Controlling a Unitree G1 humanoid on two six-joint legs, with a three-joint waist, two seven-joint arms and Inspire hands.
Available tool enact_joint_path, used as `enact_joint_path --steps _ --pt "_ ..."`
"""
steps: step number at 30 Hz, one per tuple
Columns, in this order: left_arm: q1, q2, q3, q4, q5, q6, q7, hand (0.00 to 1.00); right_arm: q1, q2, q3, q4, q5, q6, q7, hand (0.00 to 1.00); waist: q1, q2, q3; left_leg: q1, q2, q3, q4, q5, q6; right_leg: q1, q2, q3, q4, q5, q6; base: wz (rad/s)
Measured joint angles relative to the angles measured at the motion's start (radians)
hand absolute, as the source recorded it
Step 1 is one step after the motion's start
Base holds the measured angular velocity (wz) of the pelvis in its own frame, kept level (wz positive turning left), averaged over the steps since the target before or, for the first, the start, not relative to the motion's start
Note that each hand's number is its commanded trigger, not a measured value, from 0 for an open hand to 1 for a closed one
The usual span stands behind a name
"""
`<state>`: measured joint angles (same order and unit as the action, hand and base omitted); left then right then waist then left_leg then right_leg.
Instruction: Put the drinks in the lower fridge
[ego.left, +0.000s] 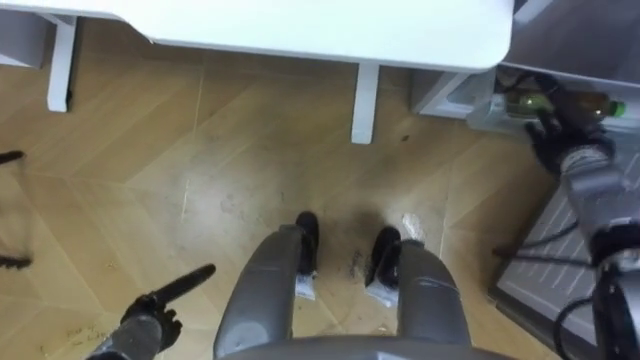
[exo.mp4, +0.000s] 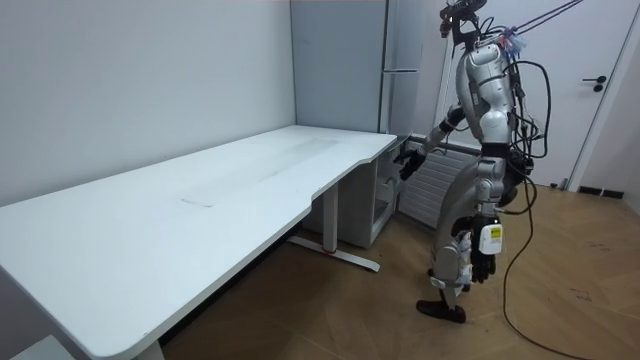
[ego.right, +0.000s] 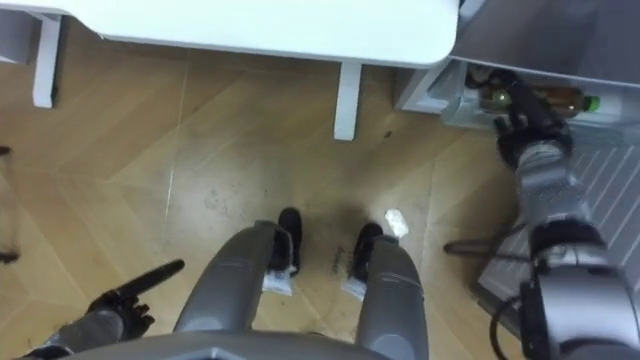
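Note:
A brown drink bottle (ego.left: 588, 104) with a green cap lies on its side in the open lower fridge compartment (ego.left: 462, 98) at my upper right. My right hand (ego.left: 553, 133) reaches into that compartment, its dark fingers open at the bottle's body. The bottle's greenish other end shows just left of the hand, inside the compartment. In the room view I stand at the end of the desk, right arm stretched toward the grey fridge (exo.mp4: 400, 60), right hand (exo.mp4: 408, 161) at its low opening. My left hand (ego.left: 150, 320) hangs at the lower left, fingers relaxed, holding nothing.
The white desk (ego.left: 300, 30) runs across the top, one leg (ego.left: 365, 100) standing just left of the fridge opening. The open fridge door (ego.left: 560, 240) with its ribbed inner face is at my right side. Wooden floor lies in front of and left of me.

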<state>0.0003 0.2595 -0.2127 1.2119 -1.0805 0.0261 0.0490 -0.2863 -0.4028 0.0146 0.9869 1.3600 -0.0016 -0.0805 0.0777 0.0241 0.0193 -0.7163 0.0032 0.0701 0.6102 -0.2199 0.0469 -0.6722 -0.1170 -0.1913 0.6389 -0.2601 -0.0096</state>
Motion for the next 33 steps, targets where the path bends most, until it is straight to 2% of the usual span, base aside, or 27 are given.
enact_joint_path --steps 1,2,6,9,12,15,23,28,33 --pt "0.0 0.0 -0.001 0.0 0.0 -0.003 0.0 0.0 0.02 0.005 0.005 -0.007 0.001 -0.001 0.0 0.0 -0.001 0.0 -0.0003 0.009 0.0 0.0 -0.006 0.001 0.0 0.008 0.0 0.0 -0.005 0.001 0.001 0.0" --pt "0.005 0.0 0.001 -0.004 0.0 -0.006 -0.002 0.0 0.059 0.021 0.004 -0.024 0.001 -0.002 0.004 0.0 0.0 -0.003 -0.0044 0.021 -0.001 0.001 -0.017 0.004 0.0 0.019 0.001 -0.001 -0.017 0.006 0.001 -0.03" --pt "0.014 -0.004 0.005 -0.005 -0.012 -0.007 -0.025 0.0 0.13 0.06 0.003 -0.019 -0.003 -0.003 0.018 0.0 -0.015 -0.003 -0.0043 0.042 -0.001 0.009 -0.039 0.008 0.001 0.035 0.001 0.003 -0.036 0.015 0.003 -0.07" --pt "0.028 -0.005 0.011 -0.005 -0.028 -0.006 -0.04 0.0 0.159 0.09 0.003 -0.018 -0.043 -0.002 0.018 0.0 -0.022 0.0 -0.0044 0.041 -0.001 0.011 -0.042 0.008 0.001 0.033 0.008 0.009 -0.045 0.016 0.004 -0.06" --pt "0.031 -0.009 0.015 -0.015 -0.026 -0.004 -0.041 0.0 0.169 0.094 0.002 -0.017 -0.039 0.001 0.017 0.0 -0.018 0.003 -0.0047 0.04 -0.001 0.011 -0.048 0.008 0.0 0.031 0.011 0.011 -0.052 0.017 0.003 -0.02" --pt "0.031 -0.017 0.023 -0.015 -0.018 -0.003 -0.041 0.0 0.167 0.095 0.002 -0.014 -0.037 0.001 0.02 0.0 -0.02 0.006 -0.0047 0.05 -0.002 0.012 -0.059 0.01 -0.002 0.036 0.011 0.012 -0.056 0.017 0.003 0.0" --pt "0.031 -0.017 0.044 -0.014 -0.018 -0.003 -0.041 0.0 0.146 0.101 0.002 0.104 -0.036 0.003 0.038 0.0 -0.02 0.008 -0.0023 0.073 -0.001 0.01 -0.076 0.013 -0.007 0.06 0.013 0.007 -0.077 0.017 0.0 0.0" --pt "0.03 -0.016 0.051 -0.016 -0.018 -0.003 -0.039 0.0 0.129 0.101 -0.02 0.111 -0.023 0.005 0.022 0.0 -0.034 0.016 0.0081 0.043 0.0 0.012 -0.053 0.007 -0.007 0.032 0.013 0.015 -0.059 0.016 0.0 -0.02" --pt "0.015 -0.017 0.051 -0.015 -0.019 -0.003 -0.012 0.0 0.032 0.09 -0.079 0.13 0.031 0.009 -0.035 0.0 -0.045 0.018 0.0147 -0.039 0.002 0.025 0.016 -0.004 -0.001 -0.054 0.01 0.034 0.011 0.003 -0.001 -0.05"
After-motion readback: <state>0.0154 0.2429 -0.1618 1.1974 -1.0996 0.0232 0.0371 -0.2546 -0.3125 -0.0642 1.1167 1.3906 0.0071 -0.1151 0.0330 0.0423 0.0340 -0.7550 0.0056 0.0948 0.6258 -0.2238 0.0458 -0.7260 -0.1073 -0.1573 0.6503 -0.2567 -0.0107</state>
